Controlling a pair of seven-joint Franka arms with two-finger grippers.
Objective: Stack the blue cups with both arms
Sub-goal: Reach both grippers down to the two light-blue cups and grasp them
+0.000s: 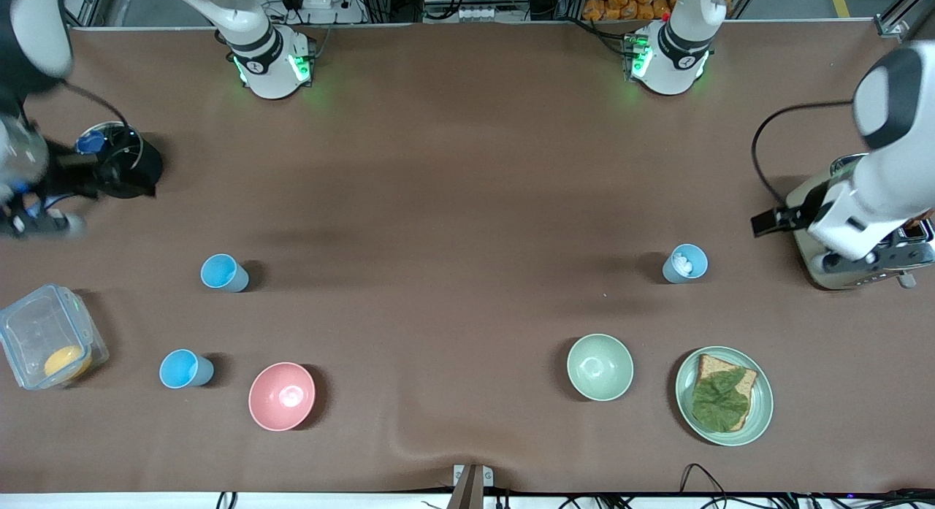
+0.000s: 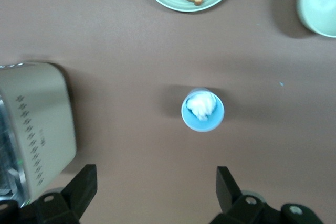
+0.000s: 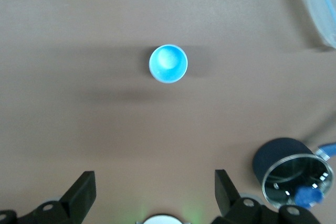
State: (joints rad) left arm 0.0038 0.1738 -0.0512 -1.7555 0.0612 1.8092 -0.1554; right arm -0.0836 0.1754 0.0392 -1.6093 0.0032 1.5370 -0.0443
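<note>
Blue cups stand far apart on the brown table (image 1: 453, 202). One sky blue cup (image 1: 223, 272) stands upright toward the right arm's end of the table. The paler cup (image 1: 685, 264) with a white bit inside stands upright toward the left arm's end. A deeper blue cup (image 1: 184, 369) sits nearer the front edge, beside a pink bowl (image 1: 282, 396).

The right hand (image 3: 152, 195) hangs in the air at the right arm's end of the table, above a black pot (image 1: 128, 166). Its two fingers are spread wide with nothing between them. The left hand (image 2: 155, 192) hangs at the left arm's end, above a toaster (image 1: 862, 257). Its fingers are spread wide too and hold nothing.

A green bowl (image 1: 600, 366) and a green plate (image 1: 760, 407) with bread and a leaf sit near the front edge. A clear box (image 1: 44, 334) sits near the front corner at the right arm's end.
</note>
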